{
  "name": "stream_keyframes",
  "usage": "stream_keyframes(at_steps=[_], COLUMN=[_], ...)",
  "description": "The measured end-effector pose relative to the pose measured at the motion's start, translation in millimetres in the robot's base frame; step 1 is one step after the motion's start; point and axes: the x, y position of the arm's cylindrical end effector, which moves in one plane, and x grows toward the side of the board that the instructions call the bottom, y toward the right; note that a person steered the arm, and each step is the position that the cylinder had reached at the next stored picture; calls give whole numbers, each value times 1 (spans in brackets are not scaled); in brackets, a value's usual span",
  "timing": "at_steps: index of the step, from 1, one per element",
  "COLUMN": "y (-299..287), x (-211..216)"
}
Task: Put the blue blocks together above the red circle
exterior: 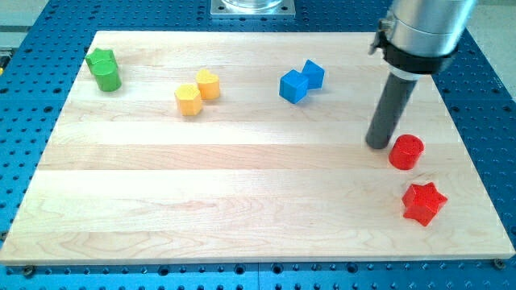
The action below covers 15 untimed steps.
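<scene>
Two blue blocks touch each other at the view's upper middle: a larger blue cube point(293, 86) and a smaller blue block point(313, 73) up and to its right. The red circle point(405, 151) lies at the view's right. My tip point(377, 144) rests on the board just left of the red circle, very near it, and well to the right of and below the blue blocks.
A red star point(423, 203) lies below the red circle. Two yellow blocks point(197, 91) sit touching at the upper left of centre. Two green blocks sit at the top left corner. The wooden board point(242, 201) rests on a blue perforated table.
</scene>
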Motion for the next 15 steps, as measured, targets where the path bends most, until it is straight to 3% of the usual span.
stream_keyframes(at_steps=[1,2,3,4,5,7,8,9,11,12,13,14,15], y=[9,-110,-193,-217,-186,-18,-55,8,62,65,81,52,-54], x=[-6,10,17,-41,-106,-105,-109,-103,-116,-53,-49,-111,-126])
